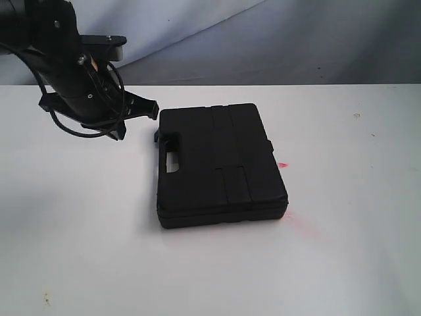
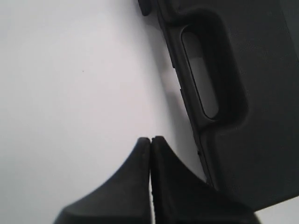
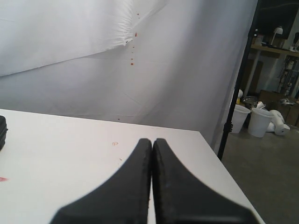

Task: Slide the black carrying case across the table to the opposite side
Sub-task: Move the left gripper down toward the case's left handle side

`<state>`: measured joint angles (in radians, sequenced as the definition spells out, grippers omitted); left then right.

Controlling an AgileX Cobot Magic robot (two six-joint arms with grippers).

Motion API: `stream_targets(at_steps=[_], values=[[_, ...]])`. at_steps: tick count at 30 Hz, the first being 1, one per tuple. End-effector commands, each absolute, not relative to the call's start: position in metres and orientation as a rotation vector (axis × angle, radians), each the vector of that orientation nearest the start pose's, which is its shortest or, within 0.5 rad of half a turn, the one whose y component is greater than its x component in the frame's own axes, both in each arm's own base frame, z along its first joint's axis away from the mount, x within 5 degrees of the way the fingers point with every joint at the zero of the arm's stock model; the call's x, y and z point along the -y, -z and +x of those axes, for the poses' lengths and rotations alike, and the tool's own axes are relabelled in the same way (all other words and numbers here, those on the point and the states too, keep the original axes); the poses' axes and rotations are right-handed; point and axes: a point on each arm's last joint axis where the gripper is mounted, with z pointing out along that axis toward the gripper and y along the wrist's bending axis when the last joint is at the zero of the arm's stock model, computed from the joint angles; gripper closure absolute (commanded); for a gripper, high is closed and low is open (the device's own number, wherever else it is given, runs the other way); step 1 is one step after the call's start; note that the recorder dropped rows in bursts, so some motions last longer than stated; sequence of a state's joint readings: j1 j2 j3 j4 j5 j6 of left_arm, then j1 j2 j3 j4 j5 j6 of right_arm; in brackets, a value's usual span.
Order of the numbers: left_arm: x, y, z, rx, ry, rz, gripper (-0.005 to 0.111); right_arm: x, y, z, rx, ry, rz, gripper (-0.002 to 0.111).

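Observation:
The black case lies flat near the middle of the white table, its cut-out handle on its left edge. My left gripper hovers just off the case's far left corner, shut and empty. In the left wrist view the shut left gripper sits beside the case, close to the handle slot, with a strip of table between. My right gripper is shut and empty over the table's right end; only a sliver of the case shows there. The right arm is outside the exterior view.
A small red mark and a faint red smear lie by the case's right side. A white backdrop hangs behind the table. Past the table's right edge stand a black pole and white buckets on the floor.

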<state>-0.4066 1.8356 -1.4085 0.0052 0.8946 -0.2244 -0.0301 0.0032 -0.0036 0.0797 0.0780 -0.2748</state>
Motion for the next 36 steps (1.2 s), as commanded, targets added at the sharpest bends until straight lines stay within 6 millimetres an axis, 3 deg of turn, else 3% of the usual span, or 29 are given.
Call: stream_targets(at_steps=[1, 10, 14, 24, 36], values=[[0.157, -0.234, 0.359, -2.77, 0.177, 0.24, 0.107, 0.001, -0.206, 0.056, -1.559, 0.173, -0.135, 0.108], [0.171, -0.233, 0.364, -2.685, 0.259, 0.232, 0.107, 0.001, -0.206, 0.056, -1.559, 0.173, -0.135, 0.108], [0.186, -0.215, 0.363, -2.716, 0.255, 0.276, 0.107, 0.001, -0.206, 0.056, -1.559, 0.173, -0.135, 0.108], [0.191, -0.178, 0.366, -2.845, 0.262, 0.151, 0.107, 0.001, -0.206, 0.056, -1.559, 0.173, -0.135, 0.108], [0.198, -0.18, 0.372, -2.767, 0.364, 0.121, 0.107, 0.001, -0.206, 0.056, -1.559, 0.173, -0.135, 0.108]])
